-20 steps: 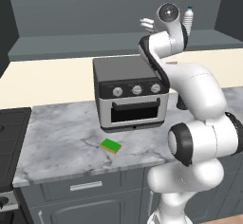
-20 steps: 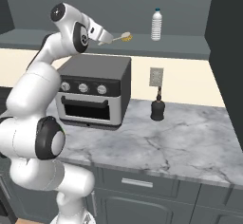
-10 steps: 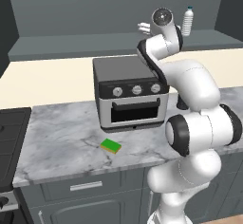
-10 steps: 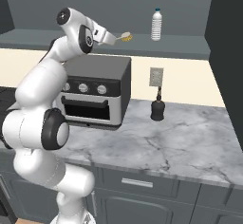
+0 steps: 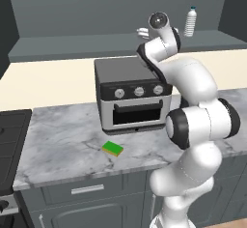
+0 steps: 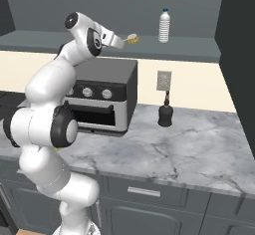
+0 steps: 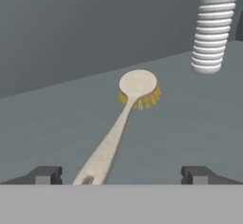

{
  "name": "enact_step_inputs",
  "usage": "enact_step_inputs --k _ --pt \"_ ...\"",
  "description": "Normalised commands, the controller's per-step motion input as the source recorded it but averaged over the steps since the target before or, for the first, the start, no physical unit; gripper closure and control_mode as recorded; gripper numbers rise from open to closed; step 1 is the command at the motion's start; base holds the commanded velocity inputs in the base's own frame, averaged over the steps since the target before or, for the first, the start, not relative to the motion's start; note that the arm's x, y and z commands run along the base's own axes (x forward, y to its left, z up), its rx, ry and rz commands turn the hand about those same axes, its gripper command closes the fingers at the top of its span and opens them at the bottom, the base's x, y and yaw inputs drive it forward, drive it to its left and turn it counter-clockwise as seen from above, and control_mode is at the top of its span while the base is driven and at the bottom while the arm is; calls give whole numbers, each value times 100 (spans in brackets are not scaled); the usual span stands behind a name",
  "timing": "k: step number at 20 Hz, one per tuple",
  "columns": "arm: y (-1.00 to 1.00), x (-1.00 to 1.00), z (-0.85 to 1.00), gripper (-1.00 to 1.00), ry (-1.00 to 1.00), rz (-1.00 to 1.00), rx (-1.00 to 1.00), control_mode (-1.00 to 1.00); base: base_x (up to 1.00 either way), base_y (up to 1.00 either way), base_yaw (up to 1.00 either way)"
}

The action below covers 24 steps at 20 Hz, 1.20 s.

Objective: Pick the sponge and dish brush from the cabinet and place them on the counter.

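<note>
Green-topped yellow sponge (image 5: 113, 149) flat on grey-white marbled stone counter (image 5: 58, 145), just in front of black toaster oven (image 5: 131, 94); two-finger gripper (image 7: 121, 174) up at grey cabinet shelf (image 6: 189, 47), jaws spread wide, holding nothing; cream-handled dish brush (image 7: 124, 113) lying on shelf, handle end between fingertips (image 7: 45, 174), untouched; clear ribbed plastic bottle (image 6: 164, 26) upright further right

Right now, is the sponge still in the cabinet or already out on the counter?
Out. The sponge lies flat on the counter, green side up, in front of the toaster oven.
</note>
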Motion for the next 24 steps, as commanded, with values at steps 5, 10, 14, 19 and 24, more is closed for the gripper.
enact_step_inputs --k 5,10,14,19,24 --pt "0 39 -14 -100 6 0 -2 -100 0 0 0" --pt "0 36 -12 -100 5 0 -2 -100 0 0 0" --pt "-1 31 -11 -100 4 0 -2 -100 0 0 0" --pt "-6 14 -17 -100 3 0 -1 -100 0 0 0" --pt "-17 -4 -19 -100 -1 0 1 -100 0 0 0"
